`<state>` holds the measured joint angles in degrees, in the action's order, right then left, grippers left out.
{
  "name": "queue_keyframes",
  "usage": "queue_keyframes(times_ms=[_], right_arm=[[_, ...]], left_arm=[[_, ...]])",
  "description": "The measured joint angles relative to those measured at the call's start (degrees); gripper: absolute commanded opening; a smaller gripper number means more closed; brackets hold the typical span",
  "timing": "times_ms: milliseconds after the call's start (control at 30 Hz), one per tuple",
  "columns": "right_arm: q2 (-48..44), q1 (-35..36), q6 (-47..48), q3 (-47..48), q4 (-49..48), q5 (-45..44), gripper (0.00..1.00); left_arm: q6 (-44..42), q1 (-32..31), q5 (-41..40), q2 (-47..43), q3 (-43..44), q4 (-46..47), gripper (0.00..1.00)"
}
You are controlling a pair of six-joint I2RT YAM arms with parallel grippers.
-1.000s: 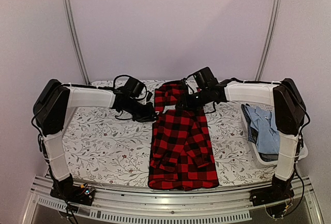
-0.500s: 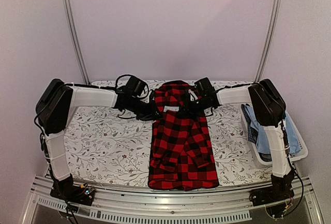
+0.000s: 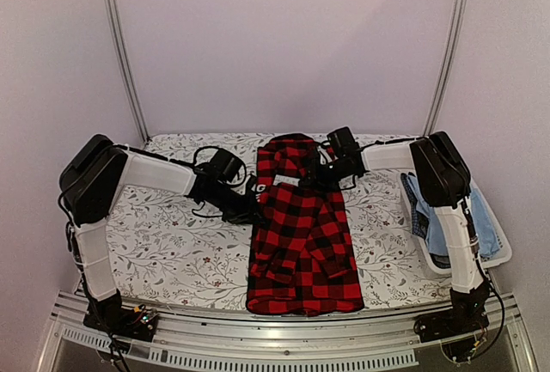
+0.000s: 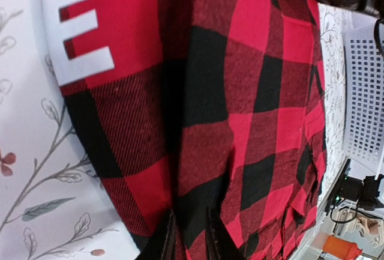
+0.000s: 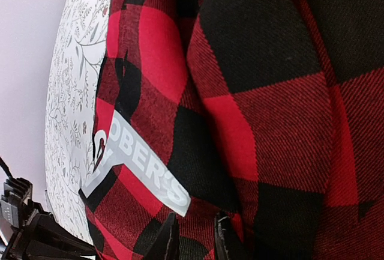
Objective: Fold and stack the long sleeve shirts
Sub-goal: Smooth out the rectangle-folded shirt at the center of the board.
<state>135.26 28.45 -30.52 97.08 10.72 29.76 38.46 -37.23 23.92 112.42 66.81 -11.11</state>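
Floral-print table [image 3: 163, 243] underneath. Left gripper [image 4: 187, 236] fingers nearly together, not yet nipping checked cloth. Right gripper [image 5: 195, 236] slightly open at fold beside white lettering. Red-and-black shirt [image 3: 301, 234] lies lengthwise mid-table, between arms. Blue garments [image 3: 443, 209] in white basket [image 3: 501, 256], far right.

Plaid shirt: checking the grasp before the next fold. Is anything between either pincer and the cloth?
Nothing visible. The left pincer and right pincer are each part open at the plaid shirt, near its far end; both wrist views show only cloth there.
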Motion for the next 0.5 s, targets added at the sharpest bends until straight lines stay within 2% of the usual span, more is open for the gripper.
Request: queue_keyframes(times_ms=[267,500], right_arm=[[-6.0,0.5,1.9,-1.7,3.1,-1.5,0.21],[-15.2,2.3,2.2,-11.6,0.5,-1.8,0.21]], left_arm=[[1.0,-0.7,-0.2,0.0,-2.1,0.4,0.14],[1.2,-0.7,-0.7,0.0,-2.1,0.6,0.14]])
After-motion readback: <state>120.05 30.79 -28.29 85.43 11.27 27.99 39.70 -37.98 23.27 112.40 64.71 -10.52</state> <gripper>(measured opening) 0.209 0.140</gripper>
